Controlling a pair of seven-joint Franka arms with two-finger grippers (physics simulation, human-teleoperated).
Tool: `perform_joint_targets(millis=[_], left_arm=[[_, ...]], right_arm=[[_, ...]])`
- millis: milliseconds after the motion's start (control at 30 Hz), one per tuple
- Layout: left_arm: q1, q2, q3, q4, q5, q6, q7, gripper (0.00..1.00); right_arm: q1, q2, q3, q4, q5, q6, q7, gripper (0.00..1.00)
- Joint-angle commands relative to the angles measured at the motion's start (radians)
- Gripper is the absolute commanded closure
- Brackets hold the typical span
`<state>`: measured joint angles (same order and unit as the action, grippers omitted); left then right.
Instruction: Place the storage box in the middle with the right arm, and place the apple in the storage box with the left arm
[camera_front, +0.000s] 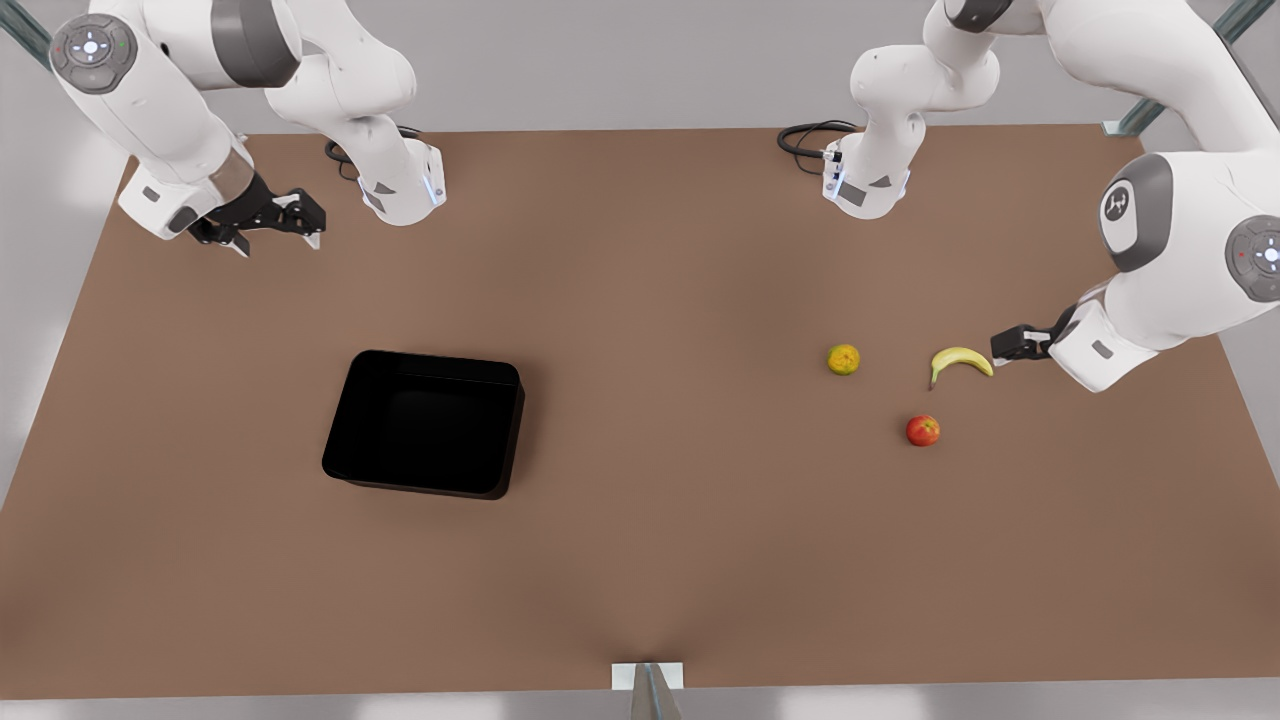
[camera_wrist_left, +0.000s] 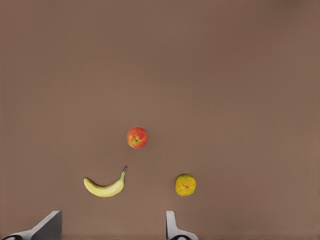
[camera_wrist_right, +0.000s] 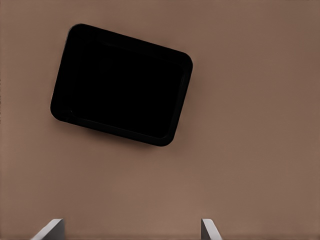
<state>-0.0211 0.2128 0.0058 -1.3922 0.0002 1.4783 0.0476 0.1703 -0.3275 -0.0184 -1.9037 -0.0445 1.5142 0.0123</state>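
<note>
Nothing done yet. Large shallow black rectangular storage box (camera_front: 424, 423) sits off-centre on brown table (camera_front: 640, 560), front view's left. Small red apple (camera_front: 922, 430) lies front view's right, nr banana (camera_front: 961, 361). Right gripper (camera_front: 262, 222) above box side, fingers spread, empty. Left gripper (camera_front: 1012, 343) by banana, fingers apart, empty.

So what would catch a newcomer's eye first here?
The black storage box on the brown table, empty, toward the front view's left. Then three fruits clustered at the right: the red apple, a banana and an orange fruit, with the left end effector open beside the banana.
</note>
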Motion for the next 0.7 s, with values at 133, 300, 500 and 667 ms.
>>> perform_joint_targets(millis=[133, 300, 500, 667], left_arm=[[-0.006, -0.009, 0.000, 0.001, 0.004, -0.058, -0.005, 0.00], [-0.005, 0.076, 0.057, -0.108, -0.270, 0.112, -0.719, 0.00], [-0.005, 0.128, 0.129, -0.349, -0.732, 0.419, -1.193, 0.00], [-0.017, 0.197, 0.223, -0.510, -1.152, 0.439, -0.976, 0.00]], right_arm=[[-0.034, 0.065, -0.009, -0.003, 0.005, 0.011, 0.002, 0.00], [-0.109, 0.317, -0.009, -0.011, 0.012, 0.109, -0.002, 0.00], [-0.212, 0.498, -0.009, -0.012, 0.041, 0.230, -0.021, 0.00], [-0.255, 0.571, -0.009, -0.081, 0.041, 0.397, -0.029, 0.00]])
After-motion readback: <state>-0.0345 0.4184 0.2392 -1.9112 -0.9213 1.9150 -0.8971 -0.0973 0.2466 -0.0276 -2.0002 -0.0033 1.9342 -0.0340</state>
